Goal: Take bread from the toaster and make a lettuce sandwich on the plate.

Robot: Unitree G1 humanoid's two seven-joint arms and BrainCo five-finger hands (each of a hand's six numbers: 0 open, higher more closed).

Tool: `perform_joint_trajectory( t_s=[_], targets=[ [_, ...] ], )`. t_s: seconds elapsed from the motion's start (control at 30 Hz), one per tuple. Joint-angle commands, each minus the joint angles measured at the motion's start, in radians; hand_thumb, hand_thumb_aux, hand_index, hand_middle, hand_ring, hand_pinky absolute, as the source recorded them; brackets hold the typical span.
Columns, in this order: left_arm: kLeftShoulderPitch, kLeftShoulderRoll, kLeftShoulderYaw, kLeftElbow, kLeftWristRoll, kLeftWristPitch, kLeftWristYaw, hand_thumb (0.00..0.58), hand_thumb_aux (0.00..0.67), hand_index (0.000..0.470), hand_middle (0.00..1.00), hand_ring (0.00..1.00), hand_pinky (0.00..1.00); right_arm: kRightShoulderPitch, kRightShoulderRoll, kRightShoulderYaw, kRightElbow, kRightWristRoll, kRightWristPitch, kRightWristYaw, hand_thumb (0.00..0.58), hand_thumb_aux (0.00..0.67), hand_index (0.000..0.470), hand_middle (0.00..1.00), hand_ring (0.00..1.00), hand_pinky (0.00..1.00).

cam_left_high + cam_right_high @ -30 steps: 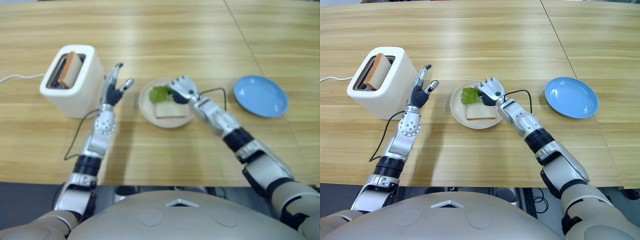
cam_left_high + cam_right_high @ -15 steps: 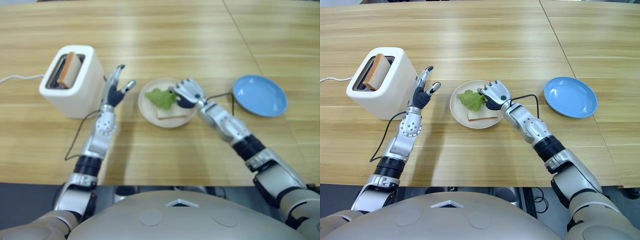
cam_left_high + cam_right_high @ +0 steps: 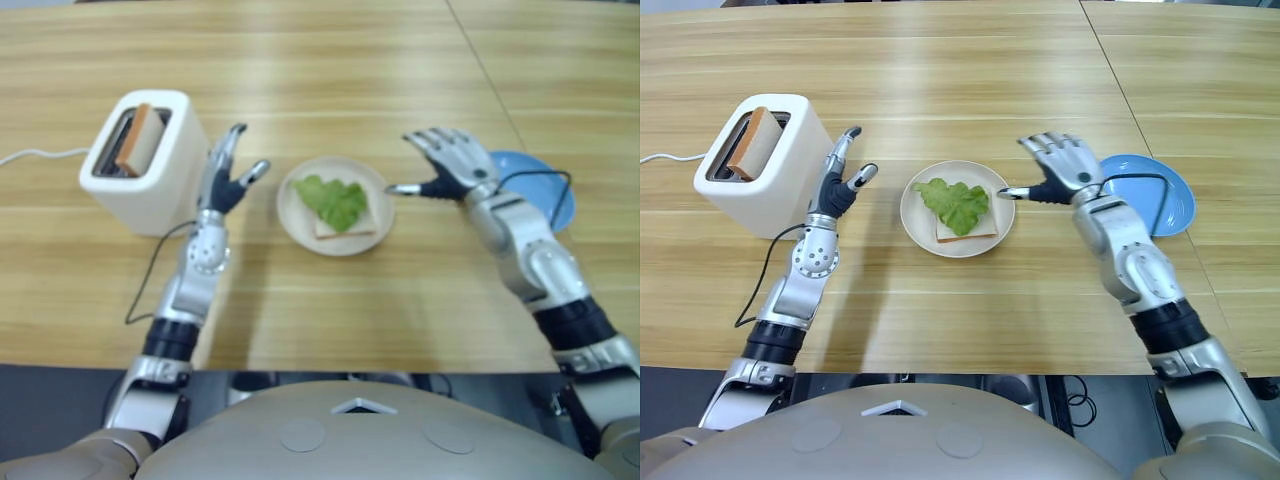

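A crinkled green lettuce leaf [image 3: 955,203] lies on the square white bread slice [image 3: 972,232] in a round cream plate [image 3: 910,216]. The left hand [image 3: 838,182] and the right hand [image 3: 1060,170] have their fingers released, both empty.

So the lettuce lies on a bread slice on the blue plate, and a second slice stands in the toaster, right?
Not quite. The lettuce lies on the bread slice on the cream plate, not the blue plate to its right; the right eye view shows it. A second slice does stand in the toaster.

head stereo pair, downward, shared table [image 3: 940,60]
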Motion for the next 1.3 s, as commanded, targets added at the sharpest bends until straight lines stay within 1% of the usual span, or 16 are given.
perform_joint_trajectory(
  t_s=[0.03, 0.1, 0.17, 0.3, 0.4, 0.57, 0.77, 0.8, 0.83, 0.87, 0.9, 0.93, 0.97, 1.0, 1.13, 1.3],
  targets=[
    [0.014, 0.064, 0.092, -0.301, 0.131, 0.104, -0.045, 0.000, 0.000, 0.000, 0.00, 0.00, 0.00, 0.029, 0.066, -0.122, -0.128, 0.191, -0.007, 0.017, 0.000, 0.000, 0.000, 0.00, 0.00, 0.00],
    [0.009, 0.121, 0.138, -0.358, 0.235, 0.178, -0.080, 0.000, 0.000, 0.000, 0.00, 0.00, 0.00, 0.046, 0.135, -0.162, -0.142, 0.320, -0.034, 0.018, 0.000, 0.000, 0.000, 0.00, 0.00, 0.00],
    [0.006, 0.197, 0.179, -0.339, 0.343, 0.259, -0.123, 0.000, 0.000, 0.000, 0.00, 0.00, 0.00, 0.072, 0.203, -0.191, -0.136, 0.428, -0.060, 0.014, 0.000, 0.000, 0.000, 0.00, 0.00, 0.00],
    [0.003, 0.317, 0.212, -0.179, 0.446, 0.382, -0.187, 0.000, 0.000, 0.000, 0.00, 0.00, 0.00, 0.122, 0.275, -0.217, -0.110, 0.514, -0.102, -0.001, 0.000, 0.000, 0.000, 0.00, 0.00, 0.00],
    [0.002, 0.357, 0.205, -0.065, 0.459, 0.448, -0.241, 0.000, 0.000, 0.000, 0.00, 0.00, 0.00, 0.145, 0.288, -0.226, -0.104, 0.535, -0.119, -0.009, 0.000, 0.000, 0.000, 0.00, 0.00, 0.00],
    [-0.001, 0.364, 0.167, 0.032, 0.451, 0.497, -0.280, 0.000, 0.000, 0.000, 0.00, 0.00, 0.00, 0.146, 0.282, -0.237, -0.093, 0.550, -0.133, -0.004, 0.000, 0.000, 0.000, 0.00, 0.00, 0.00],
    [-0.014, 0.357, 0.122, 0.071, 0.421, 0.505, -0.301, 0.000, 0.000, 0.000, 0.00, 0.00, 0.00, 0.146, 0.278, -0.239, -0.095, 0.544, -0.135, -0.007, 0.000, 0.000, 0.000, 0.00, 0.00, 0.00],
    [-0.015, 0.356, 0.121, 0.068, 0.415, 0.504, -0.298, 0.528, 0.470, 0.323, 0.00, 0.00, 0.00, 0.145, 0.277, -0.238, -0.095, 0.541, -0.135, -0.008, 0.000, 0.000, 0.000, 0.00, 0.00, 0.00],
    [-0.015, 0.355, 0.122, 0.064, 0.412, 0.505, -0.293, 0.580, 0.659, 0.453, 0.00, 0.00, 0.00, 0.144, 0.277, -0.237, -0.094, 0.538, -0.135, -0.009, 0.000, 0.000, 0.000, 0.00, 0.00, 0.00],
    [-0.016, 0.355, 0.126, 0.057, 0.406, 0.503, -0.284, 0.580, 0.670, 0.460, 0.01, 0.01, 0.01, 0.143, 0.276, -0.236, -0.093, 0.537, -0.136, -0.010, 0.000, 0.000, 0.000, 0.00, 0.00, 0.00],
    [-0.016, 0.356, 0.131, 0.047, 0.403, 0.501, -0.271, 0.580, 0.670, 0.460, 0.21, 0.21, 0.21, 0.142, 0.275, -0.235, -0.091, 0.533, -0.136, -0.011, 0.000, 0.000, 0.000, 0.00, 0.00, 0.00],
    [-0.018, 0.356, 0.137, 0.035, 0.399, 0.499, -0.255, 0.580, 0.670, 0.460, 0.58, 0.58, 0.58, 0.141, 0.273, -0.234, -0.089, 0.528, -0.135, -0.014, 0.000, 0.000, 0.000, 0.00, 0.00, 0.00],
    [-0.019, 0.355, 0.145, 0.020, 0.394, 0.494, -0.238, 0.580, 0.670, 0.460, 0.92, 0.92, 0.92, 0.141, 0.272, -0.233, -0.087, 0.524, -0.135, -0.016, 0.000, 0.000, 0.000, 0.00, 0.00, 0.00],
    [-0.022, 0.353, 0.154, 0.000, 0.386, 0.484, -0.212, 0.580, 0.670, 0.460, 1.00, 1.00, 1.00, 0.141, 0.272, -0.233, -0.086, 0.522, -0.136, -0.017, 0.000, 0.000, 0.000, 0.00, 0.00, 0.00],
    [-0.028, 0.334, 0.198, -0.114, 0.358, 0.434, -0.102, 0.580, 0.670, 0.460, 1.00, 1.00, 1.00, 0.144, 0.266, -0.230, -0.080, 0.508, -0.136, -0.028, 0.000, 0.000, 0.000, 0.00, 0.00, 0.00],
    [-0.023, 0.316, 0.233, -0.211, 0.343, 0.389, -0.024, 0.580, 0.670, 0.460, 1.00, 1.00, 1.00, 0.145, 0.266, -0.227, -0.072, 0.501, -0.139, -0.032, 0.000, 0.000, 0.000, 0.00, 0.00, 0.00]
  ],
)
